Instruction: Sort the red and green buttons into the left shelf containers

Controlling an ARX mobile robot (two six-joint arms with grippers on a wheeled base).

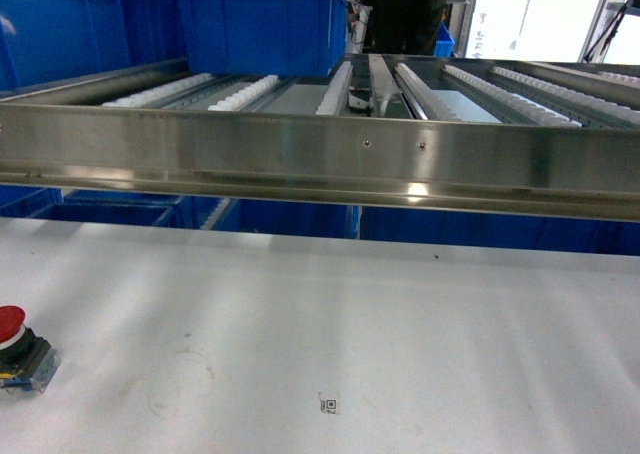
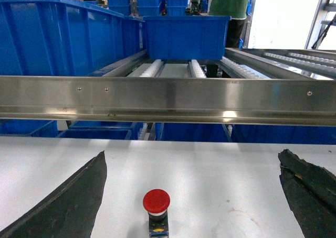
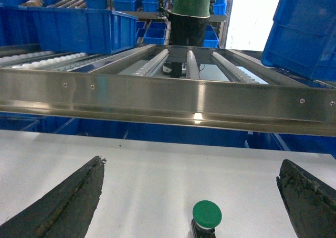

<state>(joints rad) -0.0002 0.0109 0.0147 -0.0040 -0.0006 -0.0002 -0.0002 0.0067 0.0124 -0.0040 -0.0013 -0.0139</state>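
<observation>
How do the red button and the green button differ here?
The red button has a red cap; the green button a green one. The red one sits beyond the open left claw; the green one beyond the open right claw. Both stand upright on the white table.

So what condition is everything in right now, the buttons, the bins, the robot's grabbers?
Red button: upright on the white table, not held.
Green button: upright on the table, not held.
Left end effector: open, well above the table.
Right end effector: open, well above the table.
Blue bins: on the roller shelf; contents hidden.
</observation>
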